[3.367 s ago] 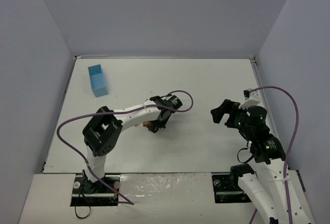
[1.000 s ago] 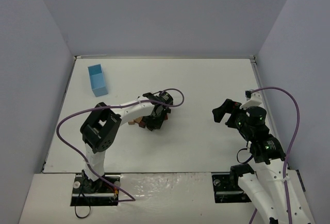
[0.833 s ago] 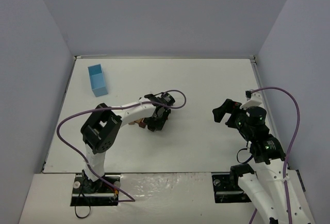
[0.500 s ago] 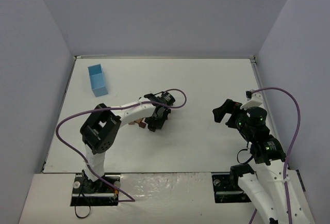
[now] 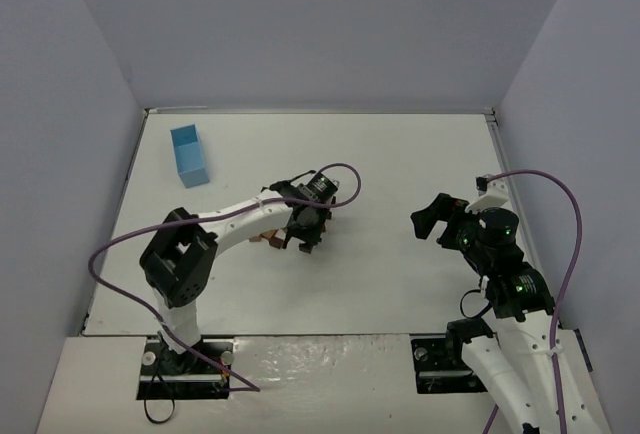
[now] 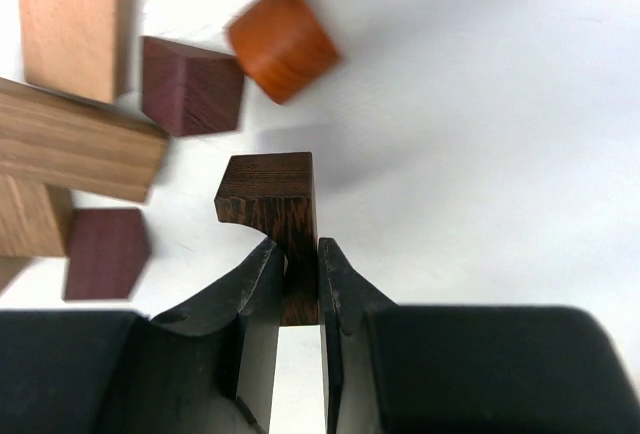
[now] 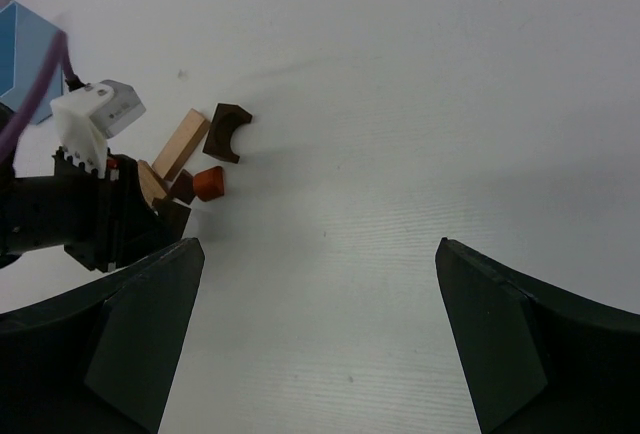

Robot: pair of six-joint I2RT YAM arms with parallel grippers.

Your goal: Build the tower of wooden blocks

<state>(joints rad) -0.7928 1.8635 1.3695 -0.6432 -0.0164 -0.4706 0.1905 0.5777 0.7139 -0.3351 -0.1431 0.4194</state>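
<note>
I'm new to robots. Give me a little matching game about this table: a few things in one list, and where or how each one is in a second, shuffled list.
Column one:
1. left gripper
2. right gripper
3. light blue box
4. reddish-orange block

Column two:
A. stands near the table's far left corner
B. open, holding nothing
C. sits beside a purple cube
D. shut on the dark brown notched block

Pairs: 1-D, 2-B, 3-A, 4-C.
</note>
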